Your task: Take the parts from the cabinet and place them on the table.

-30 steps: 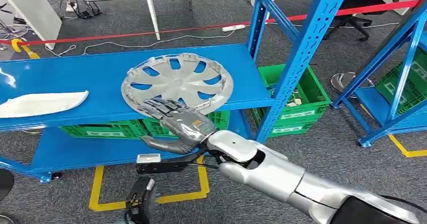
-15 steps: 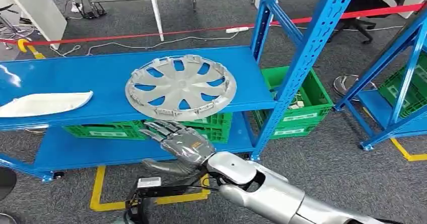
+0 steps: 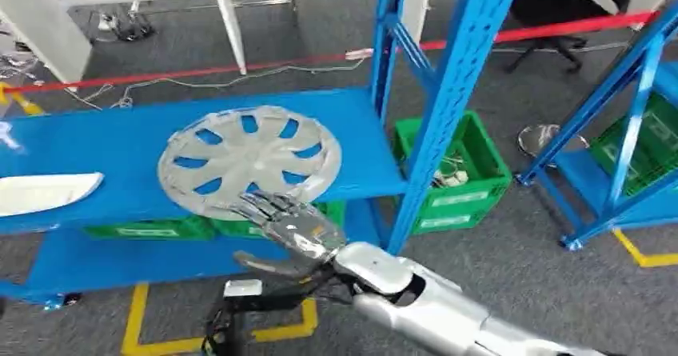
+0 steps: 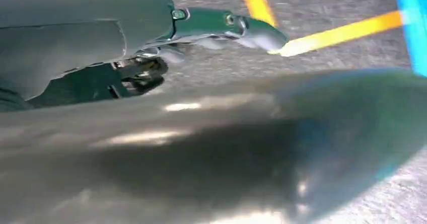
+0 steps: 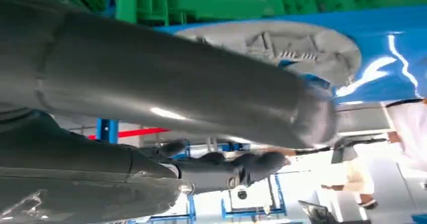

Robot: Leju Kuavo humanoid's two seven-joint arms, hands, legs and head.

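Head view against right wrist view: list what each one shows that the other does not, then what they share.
Head view alone: the white part lying on the shelf beside the hubcap, the red barrier tape, the yellow floor marking, and the right arm's silver forearm. Right wrist view alone: a person standing in the bright background, and the hubcap's ribbed rim up close. Both: the hubcap, the blue shelf, green crates beneath it, and the right hand, open with fingers spread at the hubcap's near edge.

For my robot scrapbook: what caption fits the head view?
Robot's open right hand reaches toward a silver hubcap on the blue shelf.
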